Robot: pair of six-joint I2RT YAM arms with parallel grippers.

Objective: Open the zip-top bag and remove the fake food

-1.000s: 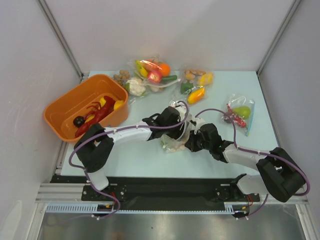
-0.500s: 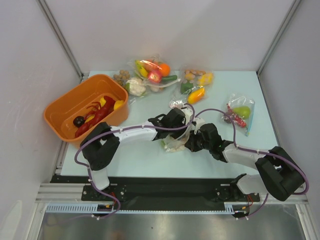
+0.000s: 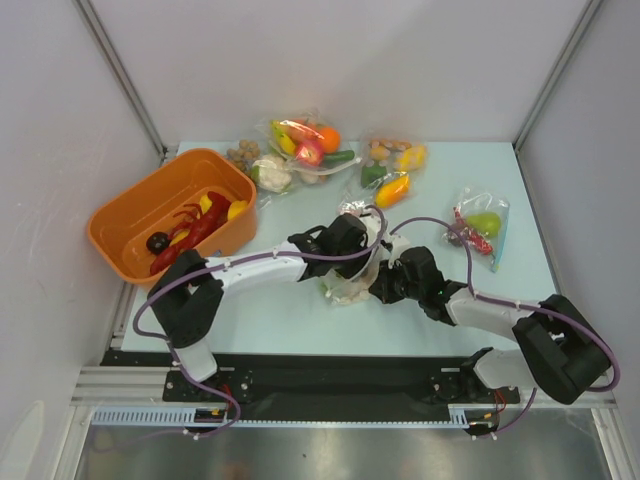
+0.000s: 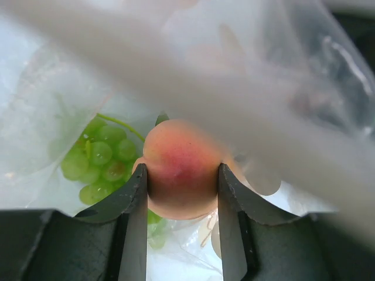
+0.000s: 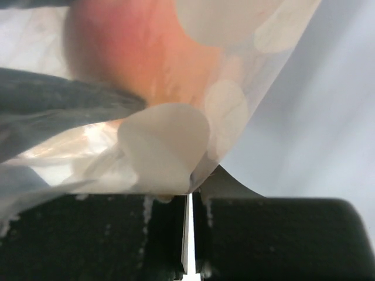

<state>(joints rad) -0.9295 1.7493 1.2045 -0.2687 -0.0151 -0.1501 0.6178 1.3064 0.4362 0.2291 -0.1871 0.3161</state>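
Note:
The zip-top bag lies crumpled mid-table between both grippers. My left gripper reaches into its mouth; in the left wrist view the gripper is shut on a pink-orange peach, one finger on each side. A green grape bunch lies behind it inside the clear plastic. My right gripper pinches the bag from the right; in its wrist view the gripper is shut on the bag's edge, with the peach showing through. A red lobster lies in the orange bin.
The orange bin at the left also holds a dark ball and yellow pieces. Other filled bags lie at the back and at the right. A cauliflower sits by the bin.
My left gripper's fingers have closed in from a wider stance onto the peach inside the bag, and its wrist has shifted slightly. The right gripper has kept its pinch on the bag.

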